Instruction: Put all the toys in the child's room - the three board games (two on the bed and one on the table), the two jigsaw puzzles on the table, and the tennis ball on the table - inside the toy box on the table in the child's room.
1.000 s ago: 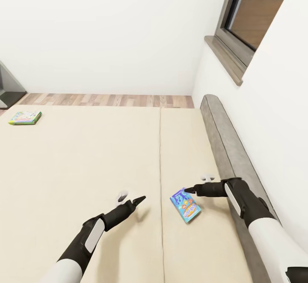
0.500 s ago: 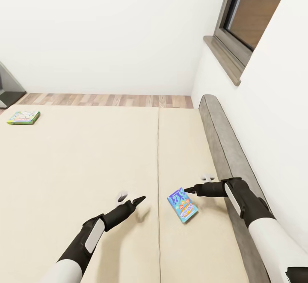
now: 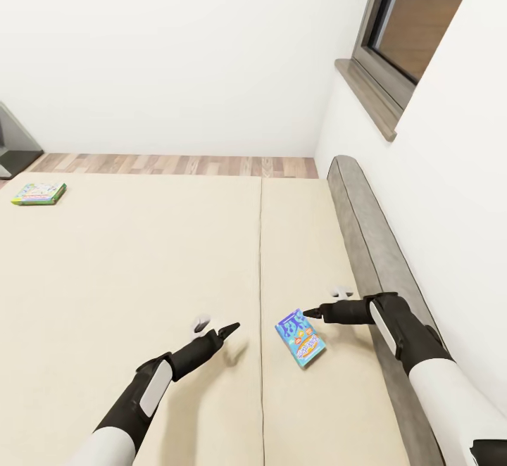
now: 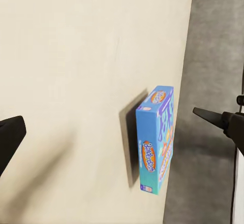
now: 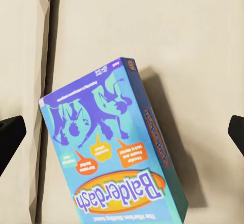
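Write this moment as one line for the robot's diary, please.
place: bed | blue game lying flat, not gripped | right gripper open beside it | left gripper open, apart | green game at far corner

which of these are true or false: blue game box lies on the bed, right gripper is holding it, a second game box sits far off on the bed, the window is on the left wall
1. The blue game box lies on the bed. True.
2. The right gripper holds it. False: it is open beside the box, not gripping.
3. A second game box sits near the bed's far left corner. True.
4. The window is on the left wall. False: it is on the right wall.
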Tool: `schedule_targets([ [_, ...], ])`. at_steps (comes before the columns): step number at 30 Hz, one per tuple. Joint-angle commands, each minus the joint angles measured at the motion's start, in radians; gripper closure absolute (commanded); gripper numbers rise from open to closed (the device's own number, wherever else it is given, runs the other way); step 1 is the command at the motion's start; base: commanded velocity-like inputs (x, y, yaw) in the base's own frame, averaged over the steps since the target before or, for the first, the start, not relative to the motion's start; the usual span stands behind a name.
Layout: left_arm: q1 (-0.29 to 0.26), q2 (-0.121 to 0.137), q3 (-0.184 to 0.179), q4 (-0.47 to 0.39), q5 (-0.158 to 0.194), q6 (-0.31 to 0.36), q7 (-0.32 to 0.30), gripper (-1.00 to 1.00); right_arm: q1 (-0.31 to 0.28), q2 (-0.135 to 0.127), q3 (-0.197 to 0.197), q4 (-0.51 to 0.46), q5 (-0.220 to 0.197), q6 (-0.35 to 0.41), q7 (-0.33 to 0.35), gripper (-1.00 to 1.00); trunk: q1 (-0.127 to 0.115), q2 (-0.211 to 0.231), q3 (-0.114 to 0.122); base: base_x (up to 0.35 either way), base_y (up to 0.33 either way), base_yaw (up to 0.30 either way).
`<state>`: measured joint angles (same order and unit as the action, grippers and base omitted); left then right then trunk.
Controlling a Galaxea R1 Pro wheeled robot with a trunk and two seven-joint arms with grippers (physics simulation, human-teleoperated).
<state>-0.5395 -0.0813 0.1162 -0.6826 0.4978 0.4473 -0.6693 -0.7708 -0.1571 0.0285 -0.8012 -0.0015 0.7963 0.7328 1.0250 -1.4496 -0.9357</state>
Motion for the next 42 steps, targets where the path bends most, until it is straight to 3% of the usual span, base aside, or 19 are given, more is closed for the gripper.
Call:
schedule_targets([
  [1,0.0,-0.001,0.004,0.0,0.004,0.008,-0.003,-1.0,0.0,-0.001,0.002,-0.001,0.0,0.004,0.002,-1.0,0.0,0.0,-0.001,0.0,-0.002,0.0],
  [42,0.0,-0.002,0.003,0.0,0.004,0.008,-0.001,-1.0,0.002,0.0,0.004,-0.01,0.0,0.004,0.002,-1.0,0.0,0.0,-0.001,0.0,-0.031,0.0],
])
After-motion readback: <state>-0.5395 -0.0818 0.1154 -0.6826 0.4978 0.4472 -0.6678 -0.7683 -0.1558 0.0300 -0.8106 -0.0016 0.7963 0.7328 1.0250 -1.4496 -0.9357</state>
